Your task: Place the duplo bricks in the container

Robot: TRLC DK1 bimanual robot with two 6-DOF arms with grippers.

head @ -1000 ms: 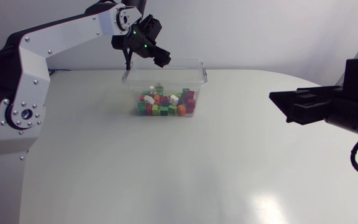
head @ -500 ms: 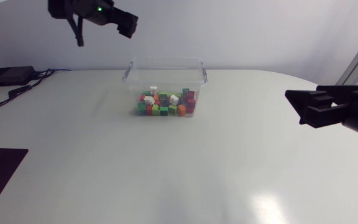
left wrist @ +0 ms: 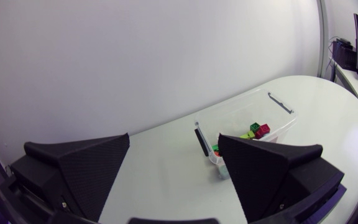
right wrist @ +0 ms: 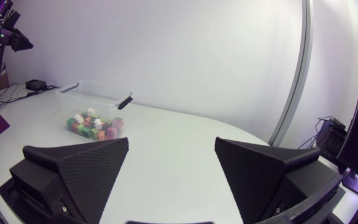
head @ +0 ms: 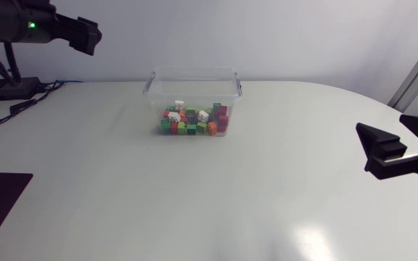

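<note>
bricks (head: 192, 121) were seen piled inside the clear container (head: 192, 73), set far-centre on the tabletop (head: 194, 203) | left fingers (left wrist: 82, 171) were held apart and empty, at far left | right fingers (right wrist: 82, 171) were held apart and empty, at the right edge

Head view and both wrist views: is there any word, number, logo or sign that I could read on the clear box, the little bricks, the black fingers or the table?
No readable text in any view.
On the clear plastic container: no label or print shows.
On the coloured duplo bricks: too small to show any marking.
On the left gripper and the right gripper: plain matte black fingers, no writing.
On the white table: no print.
</note>
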